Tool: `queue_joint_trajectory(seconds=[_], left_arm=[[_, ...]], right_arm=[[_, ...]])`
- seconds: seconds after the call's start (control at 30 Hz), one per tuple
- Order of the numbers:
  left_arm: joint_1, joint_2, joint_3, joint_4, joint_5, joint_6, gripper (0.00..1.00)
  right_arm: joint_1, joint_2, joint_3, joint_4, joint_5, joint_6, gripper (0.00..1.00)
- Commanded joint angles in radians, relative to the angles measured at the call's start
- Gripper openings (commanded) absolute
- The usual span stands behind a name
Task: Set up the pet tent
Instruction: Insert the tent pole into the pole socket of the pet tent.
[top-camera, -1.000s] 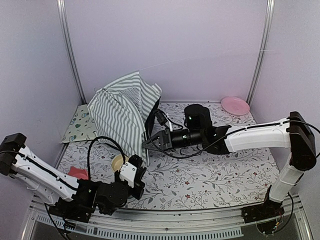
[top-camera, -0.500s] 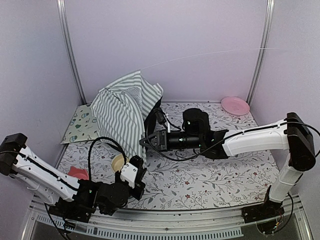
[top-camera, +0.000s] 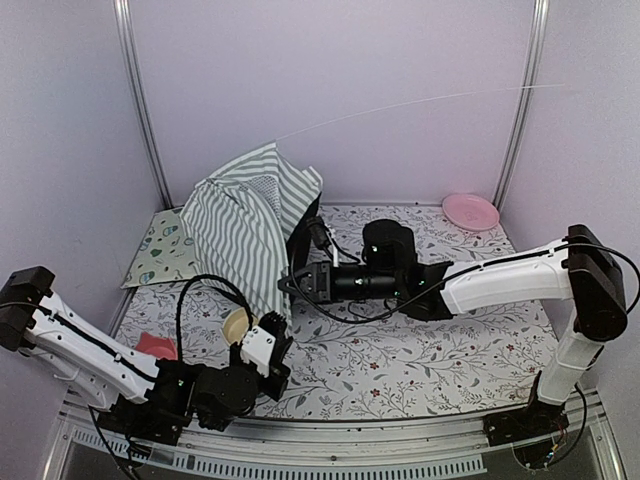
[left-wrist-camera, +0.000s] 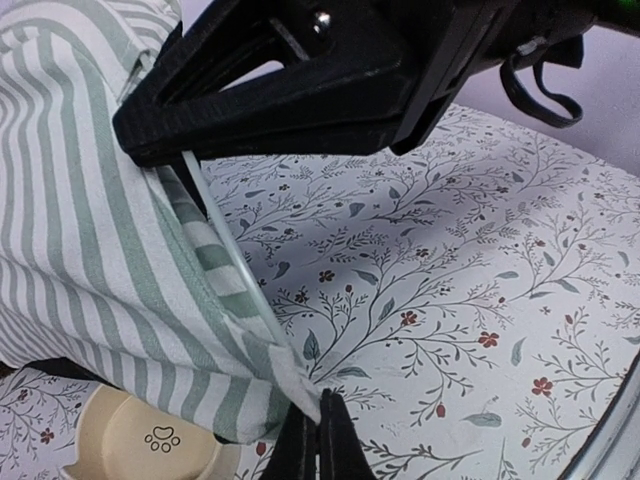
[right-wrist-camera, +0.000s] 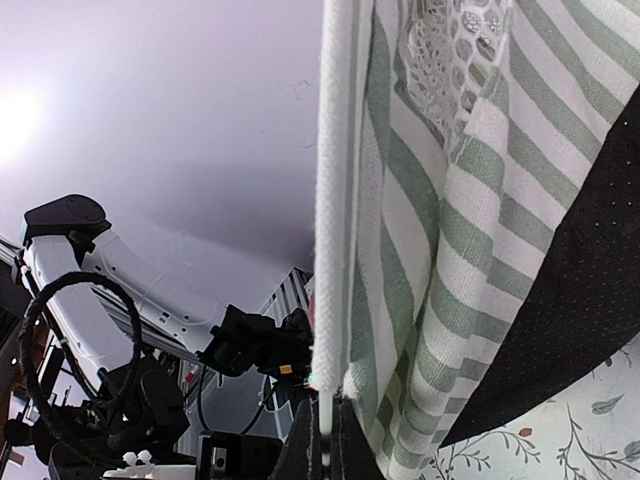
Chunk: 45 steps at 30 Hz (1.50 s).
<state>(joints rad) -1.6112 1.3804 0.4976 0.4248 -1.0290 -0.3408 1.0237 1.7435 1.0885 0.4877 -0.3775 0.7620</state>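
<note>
Pet tent (top-camera: 245, 215) at back left of tabletop (top-camera: 450, 350), both end effectors on it.
R end effector (right-wrist-camera: 322, 440) reaches in from the right, jaws narrow, pinching the thin white pole (left-wrist-camera: 232, 255). L end effector (left-wrist-camera: 320, 440) is clamped on the lower hem corner (pole's end), just beside cream bowl (left-wrist-camera: 150, 440).

The left tool (left-wrist-camera: 322, 446) has its two dark fingers pressed together at the bottom edge, pinching the lowest corner of the striped pet tent (left-wrist-camera: 90, 230) just above the floral counter (left-wrist-camera: 480, 260). A thin white pole (left-wrist-camera: 235, 265) runs up from that corner along the hem into the closed black right tool (left-wrist-camera: 150, 130) overhead. A cream bowl (left-wrist-camera: 140, 442) with a paw print peeks from under the fabric at lower left.
</note>
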Motion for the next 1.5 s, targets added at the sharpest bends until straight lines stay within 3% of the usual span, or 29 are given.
queue_joint_trajectory(seconds=[0.0,0.5,1.47], left_arm=[[-0.086,0.01,-0.029,-0.052,0.222,0.019,0.0],[-0.08,-0.009,-0.038,-0.036,0.219,0.03,0.0],[-0.083,-0.005,-0.059,-0.026,0.241,0.019,0.0]], right_arm=[[-0.044,-0.012,0.052,0.268,0.236,-0.007,0.0],[-0.02,-0.019,0.015,0.254,0.264,-0.002,0.0],[-0.07,0.01,0.108,0.209,0.207,0.014,0.0]])
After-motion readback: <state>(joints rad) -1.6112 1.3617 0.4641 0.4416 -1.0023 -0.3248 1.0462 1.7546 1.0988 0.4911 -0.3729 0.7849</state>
